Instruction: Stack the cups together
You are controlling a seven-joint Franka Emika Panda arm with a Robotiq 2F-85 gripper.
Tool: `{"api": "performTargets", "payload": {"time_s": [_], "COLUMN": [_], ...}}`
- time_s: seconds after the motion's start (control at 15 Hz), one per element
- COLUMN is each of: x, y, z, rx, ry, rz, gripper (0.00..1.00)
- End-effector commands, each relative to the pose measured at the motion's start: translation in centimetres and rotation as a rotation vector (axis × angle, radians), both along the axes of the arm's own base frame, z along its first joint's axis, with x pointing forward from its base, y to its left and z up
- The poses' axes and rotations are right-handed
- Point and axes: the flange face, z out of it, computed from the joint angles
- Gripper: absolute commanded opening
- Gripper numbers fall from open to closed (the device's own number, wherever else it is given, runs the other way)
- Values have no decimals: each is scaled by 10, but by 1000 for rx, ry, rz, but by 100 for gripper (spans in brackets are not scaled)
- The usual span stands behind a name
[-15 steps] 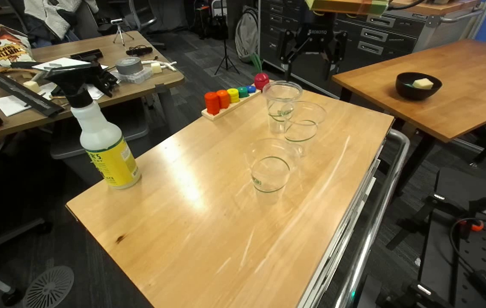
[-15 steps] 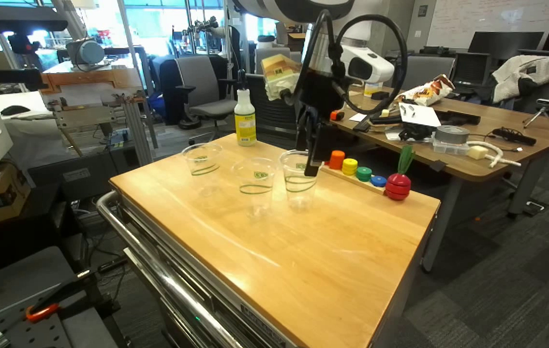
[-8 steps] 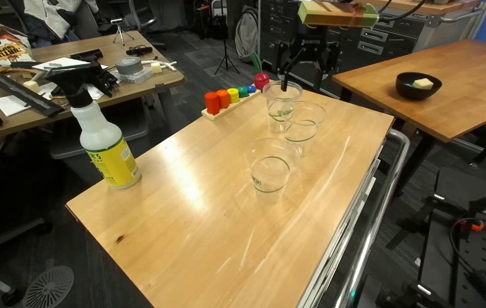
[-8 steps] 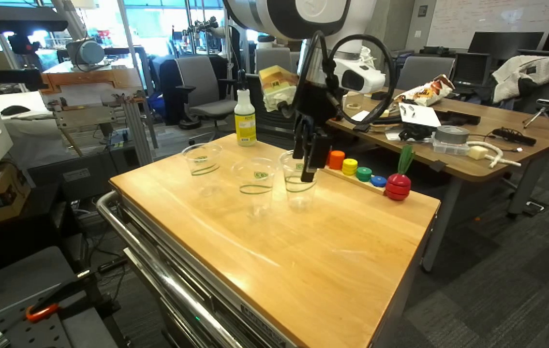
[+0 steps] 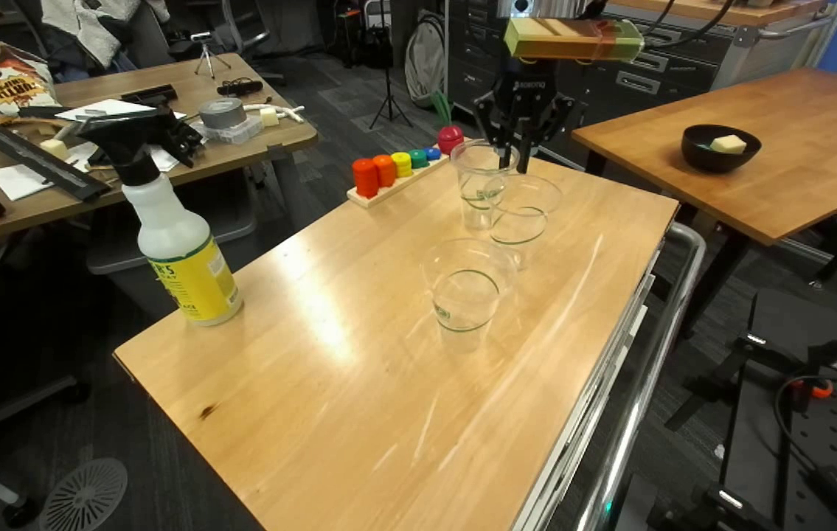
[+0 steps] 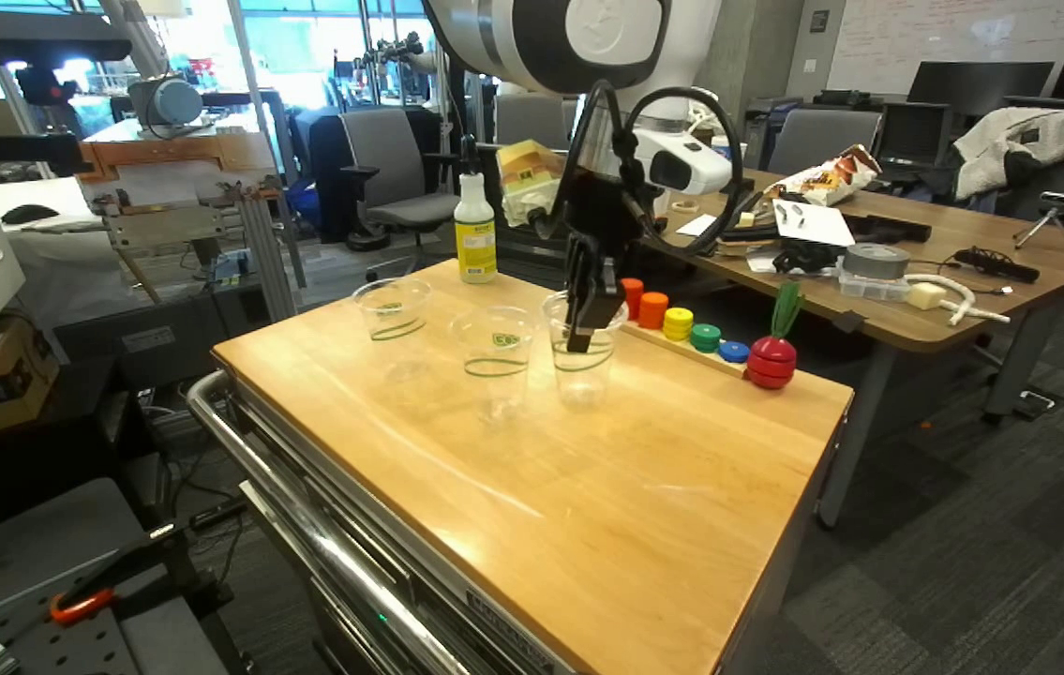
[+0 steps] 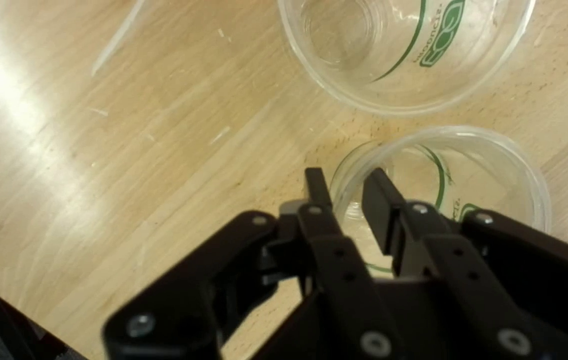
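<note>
Step, as I judge it: take the right cup of the three in an exterior view by its rim, for stacking. Close straight on the wall, gently; thin clear plastic will probably flex and skid if pinched on a slant. Then lift plumb, high enough to clear the middle cup, tilt little, centre over its mouth, lower, let go. Main risk I see: nudging the middle cup, which stands just beside, rims a slim gap apart in the wrist view. Several green lines on the right cup might mean two nested, can't tell; if so, catch both walls.

My pincer: jaws parted by a narrow gap, nothing held that I can see. One finger outside the rim, one inside, wall running between; contact can't be made out. So the right cup is right at my tips, upright on the tabletop. Middle cup: just left of it. Left cup: farther left, far side, well apart from me.
</note>
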Motion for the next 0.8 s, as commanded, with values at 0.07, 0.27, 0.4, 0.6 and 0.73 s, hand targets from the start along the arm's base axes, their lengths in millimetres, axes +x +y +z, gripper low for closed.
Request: {"api": "performTargets", "payload": {"time_s": [0.07,0.27,0.4,0.6,0.73], "x": [4,10,15,23,24], "y": [2,2,3,6,6], "z": [4,19,33,65,91], "rx": [-1,47,79,117,124], "ry": [-8,-41,-79,-168,-250], "rz": [-67,-148,-193,-237,-256], "gripper": [0,1,2,2,2]}}
